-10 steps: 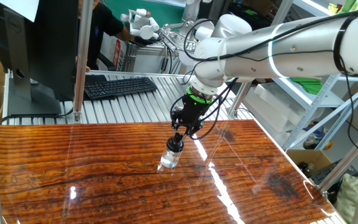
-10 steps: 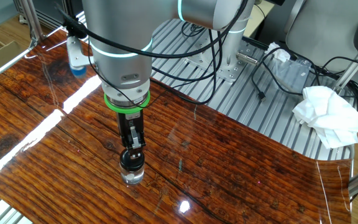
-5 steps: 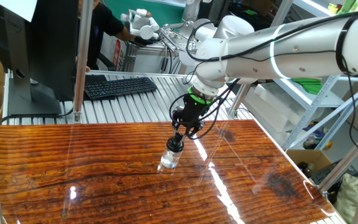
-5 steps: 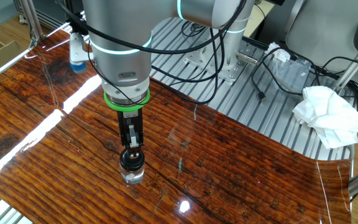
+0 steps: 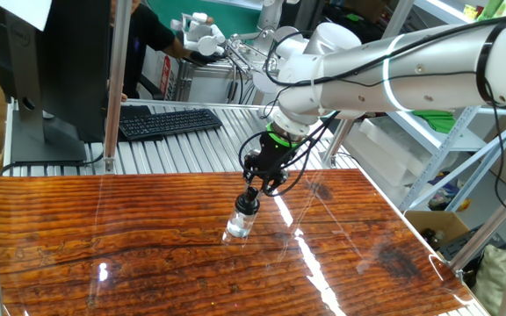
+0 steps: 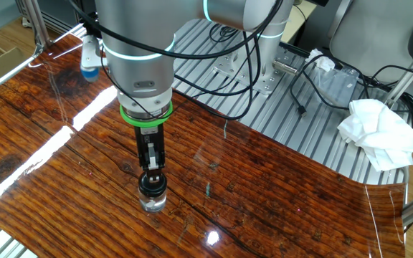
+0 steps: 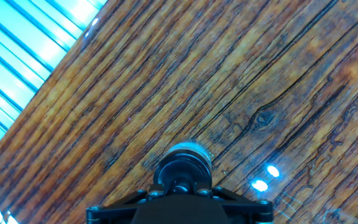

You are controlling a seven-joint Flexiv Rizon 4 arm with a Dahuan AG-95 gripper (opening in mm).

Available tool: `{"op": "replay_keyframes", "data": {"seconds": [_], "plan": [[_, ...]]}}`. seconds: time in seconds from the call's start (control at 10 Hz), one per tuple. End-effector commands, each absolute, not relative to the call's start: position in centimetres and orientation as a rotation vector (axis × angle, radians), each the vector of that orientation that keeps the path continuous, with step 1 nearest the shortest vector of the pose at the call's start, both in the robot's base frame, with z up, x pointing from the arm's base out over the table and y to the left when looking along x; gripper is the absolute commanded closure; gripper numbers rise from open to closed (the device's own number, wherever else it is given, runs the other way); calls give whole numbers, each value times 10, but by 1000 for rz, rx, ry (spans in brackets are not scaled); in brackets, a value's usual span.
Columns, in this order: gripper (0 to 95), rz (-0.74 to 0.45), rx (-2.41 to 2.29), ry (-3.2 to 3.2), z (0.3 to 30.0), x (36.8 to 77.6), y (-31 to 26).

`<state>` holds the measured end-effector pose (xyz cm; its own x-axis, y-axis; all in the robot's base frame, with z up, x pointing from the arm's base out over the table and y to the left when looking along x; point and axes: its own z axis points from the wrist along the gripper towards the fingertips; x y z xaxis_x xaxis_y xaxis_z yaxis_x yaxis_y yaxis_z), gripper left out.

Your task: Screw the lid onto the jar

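So the jar [image 5: 238, 226] is a tiny clear cylinder standing upright on the glossy wood-grain table [image 5: 104, 228], sitting just below the middle of the frame in one fixed view and down in the lower left-center in the other fixed view [image 6: 153, 201]. You can see straight through its glass to the wood behind it, and it's clearly narrower than the arm's wrist above it. On top sits the lid [image 5: 249, 204], a small blackish round cap about as wide as the jar's mouth; from the other side it reads as a dark ring [image 6: 153, 183] capping the clear body. The gripper [image 5: 252, 195] comes straight down on it, and its 2 black fingers [image 6: 152, 161] are clamped on the lid, pinching it from both sides. In the hand view the lid [image 7: 182, 176] shows near the bottom center as a dark round disc with a pale bluish rim of the jar [image 7: 188, 151] peeking out just above it. A black keyboard [image 5: 169, 121] sits in the upper left of one fixed view, well apart, and a crumpled white cloth [image 6: 377, 133] lies at the right edge of the other.
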<state>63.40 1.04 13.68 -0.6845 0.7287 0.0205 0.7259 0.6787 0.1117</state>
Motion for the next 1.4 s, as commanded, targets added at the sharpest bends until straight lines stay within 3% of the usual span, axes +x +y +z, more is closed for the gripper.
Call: {"op": "replay_keyframes", "data": {"seconds": [0.1, 0.4, 0.7, 1.4], "plan": [[950, 148, 1078, 2939, 135, 634, 11], [950, 120, 679, 3049, 143, 633, 17], [950, 36, 382, 3069, 131, 633, 20], [950, 9, 298, 3085, 138, 631, 28]]}}
